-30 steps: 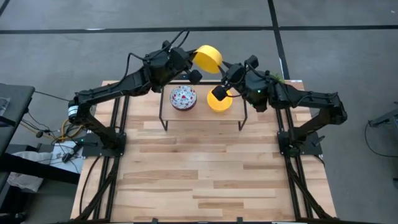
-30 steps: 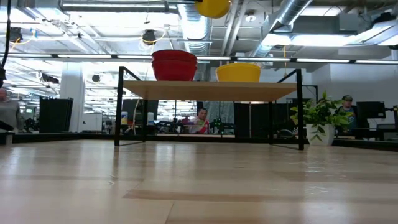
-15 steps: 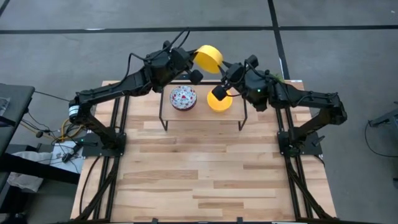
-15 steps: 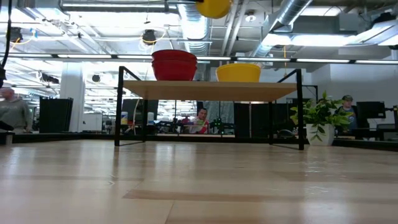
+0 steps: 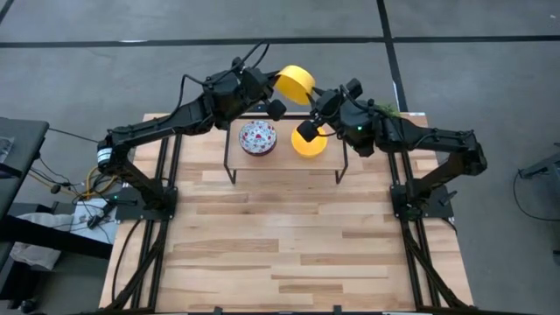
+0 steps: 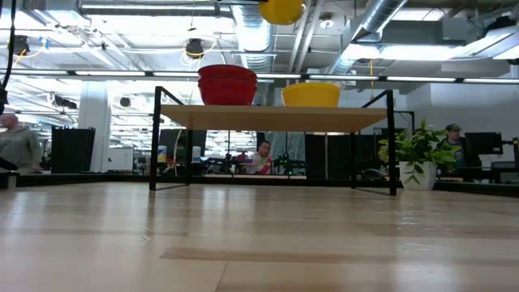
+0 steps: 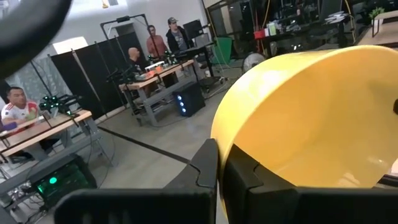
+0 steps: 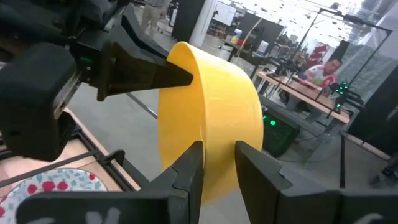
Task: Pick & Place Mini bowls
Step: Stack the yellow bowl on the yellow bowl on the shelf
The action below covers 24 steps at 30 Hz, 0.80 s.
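A plain yellow mini bowl [image 5: 294,82] hangs on its side high above the far edge of a small black-framed shelf [image 6: 268,118], with only my left gripper shut on it. My left gripper [image 5: 273,85] reaches it from the table's left, my right gripper [image 5: 318,98] from the right. On the shelf rest stacked red speckled mini bowls [image 5: 258,137] and another yellow mini bowl [image 6: 310,95], upright on their bases. The low view shows only the underside of the held bowl [image 6: 280,10]. My left gripper pinches the yellow bowl's rim [image 7: 219,144], one finger on each face of the wall. Its fingers [image 8: 155,74] reach in about level from the table's left. The bowl is clear of the shelf and tipped on its side. My right gripper has the bowl's wall [image 8: 217,163] between its two fingers, on the side away from the left gripper's hold. It comes about level from the table's right. Whether one finger lies inside the bowl, the view along the fingers does not show.
A green plant [image 6: 418,150] stands at the table's far right corner. The shelf's black legs [image 6: 154,138] stand on the far part of the wooden table [image 5: 289,254], whose near half is bare wood. People sit at desks in the room behind.
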Motion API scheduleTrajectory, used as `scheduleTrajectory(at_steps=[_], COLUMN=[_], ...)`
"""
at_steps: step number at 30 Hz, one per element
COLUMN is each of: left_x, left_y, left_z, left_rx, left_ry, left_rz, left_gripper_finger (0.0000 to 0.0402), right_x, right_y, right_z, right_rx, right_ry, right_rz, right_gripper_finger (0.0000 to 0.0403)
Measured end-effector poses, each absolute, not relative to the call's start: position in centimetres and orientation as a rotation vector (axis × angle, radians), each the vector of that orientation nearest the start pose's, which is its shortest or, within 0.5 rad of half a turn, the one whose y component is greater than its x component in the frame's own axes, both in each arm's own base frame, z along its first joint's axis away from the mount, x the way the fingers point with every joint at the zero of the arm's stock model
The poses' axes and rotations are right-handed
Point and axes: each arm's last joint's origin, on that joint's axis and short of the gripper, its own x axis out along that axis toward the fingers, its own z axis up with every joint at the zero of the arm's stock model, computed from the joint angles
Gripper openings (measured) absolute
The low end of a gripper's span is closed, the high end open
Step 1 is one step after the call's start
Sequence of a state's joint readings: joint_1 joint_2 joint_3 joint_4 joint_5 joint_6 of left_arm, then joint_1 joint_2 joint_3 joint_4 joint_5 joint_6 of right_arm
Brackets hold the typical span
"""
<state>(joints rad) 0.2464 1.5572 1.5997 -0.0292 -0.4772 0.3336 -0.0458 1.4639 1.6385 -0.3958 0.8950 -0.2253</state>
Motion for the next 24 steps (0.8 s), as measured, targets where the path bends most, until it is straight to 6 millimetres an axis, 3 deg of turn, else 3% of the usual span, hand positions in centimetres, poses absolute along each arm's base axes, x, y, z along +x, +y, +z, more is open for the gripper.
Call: scheduleTrajectory(at_steps=[11, 20, 24], left_x=[33.92, 33.93, 33.94], left_y=[9.65, 9.62, 9.6], left_z=[43.87, 43.82, 43.86], left_rx=[0.321, 0.314, 0.313], left_ry=[0.108, 0.109, 0.105], left_rz=[0.705, 0.705, 0.702], left_gripper_finger=[0.0003, 0.0004, 0.0008], right_x=[30.9, 30.82, 30.82], right_y=[-3.91, -4.03, -4.05], right_z=[44.4, 44.66, 44.76], right_rx=[-0.335, -0.383, -0.405], right_ry=[0.35, 0.363, 0.369], right_rz=[-1.008, -1.033, -1.04], right_gripper_finger=[0.008, 0.0011, 0.001])
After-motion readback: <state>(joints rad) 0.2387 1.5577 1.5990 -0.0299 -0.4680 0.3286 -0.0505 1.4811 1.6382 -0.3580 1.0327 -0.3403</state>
